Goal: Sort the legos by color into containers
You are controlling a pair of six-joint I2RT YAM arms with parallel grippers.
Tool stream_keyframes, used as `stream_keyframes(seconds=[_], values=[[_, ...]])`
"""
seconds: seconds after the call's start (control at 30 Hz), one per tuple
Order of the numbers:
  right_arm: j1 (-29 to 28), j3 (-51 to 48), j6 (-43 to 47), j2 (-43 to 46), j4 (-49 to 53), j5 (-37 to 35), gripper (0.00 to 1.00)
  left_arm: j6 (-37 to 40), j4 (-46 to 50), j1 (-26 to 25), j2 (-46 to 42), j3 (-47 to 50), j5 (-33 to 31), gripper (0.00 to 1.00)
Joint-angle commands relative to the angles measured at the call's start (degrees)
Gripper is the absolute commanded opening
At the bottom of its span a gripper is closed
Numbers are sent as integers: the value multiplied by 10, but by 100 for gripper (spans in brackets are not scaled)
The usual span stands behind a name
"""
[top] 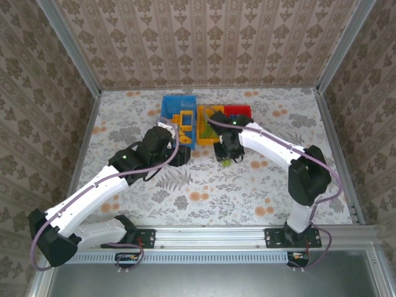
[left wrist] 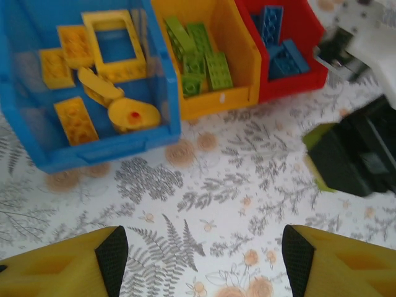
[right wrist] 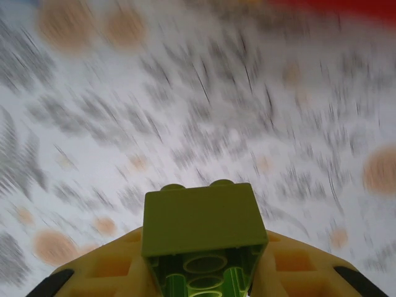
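A: Starting at the right gripper [right wrist: 204,272]: what do we have between the jaws?

B: We have it clenched on a lime green lego brick [right wrist: 201,226], with the yellow fingers [right wrist: 111,269] pressed against its two side walls. Its studs point away from the wrist, and its hollow underside, tubes showing, faces the wrist camera.

A: And the left gripper [left wrist: 204,253]?

B: Released, jaws apart with nothing between them, hanging over the floral worktop [left wrist: 204,185] in front of the bins.

A: Where is our brick relative to those?

B: From above, it sits on the near side of the orange-yellow bin [left wrist: 216,102], close to it but not over it. That bin already holds the other green bricks [left wrist: 198,59]. The blue bin [left wrist: 111,151] to its left holds the yellow pieces [left wrist: 74,117], including the open frame [left wrist: 124,71], and the red bin [left wrist: 294,83] holds the blue ones [left wrist: 281,55].

A: How do we expect the brick to handle?

B: We judge it light, stiff and smooth-walled, so rather slippery, and it won't crush. The flat opposite walls are the place to pinch it, as we do now, not the studs. A loose grip could let it twist or squirt out.

A: Any brand or lettering?

B: None we can read. The studs are too small, and the worktop beyond is blurred.
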State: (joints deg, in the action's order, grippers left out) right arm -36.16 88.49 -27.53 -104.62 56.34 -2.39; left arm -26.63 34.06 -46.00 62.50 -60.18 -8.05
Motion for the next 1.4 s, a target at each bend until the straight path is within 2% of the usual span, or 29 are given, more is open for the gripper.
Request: stream_keyframes(seconds=[0.0,0.23,0.47,0.7,0.77,1.0,1.1,1.17,1.37], values=[[21,93,5,-79,-19,-1,21,-7,25,6,-4,-23,-28,69],[60,305,-3,-230,-19,-30,21,-9,13,12,-1,-22,-31,69],[82,492,-11,-359,47,-52,22,3,-3,29,16,-22,-25,70],[87,645,9,-440,116,-59,55,9,-25,54,41,-23,-1,70],[87,661,19,-440,125,-59,60,10,-32,62,46,-24,8,70],[75,658,77,-379,137,-73,68,18,-44,101,64,-32,38,70],[70,619,100,-332,138,-87,69,16,-46,131,67,-33,56,70],[68,540,110,-279,110,-91,69,13,-47,153,65,-28,69,70],[73,197,135,-51,-32,-73,73,0,-58,231,48,3,102,71]])
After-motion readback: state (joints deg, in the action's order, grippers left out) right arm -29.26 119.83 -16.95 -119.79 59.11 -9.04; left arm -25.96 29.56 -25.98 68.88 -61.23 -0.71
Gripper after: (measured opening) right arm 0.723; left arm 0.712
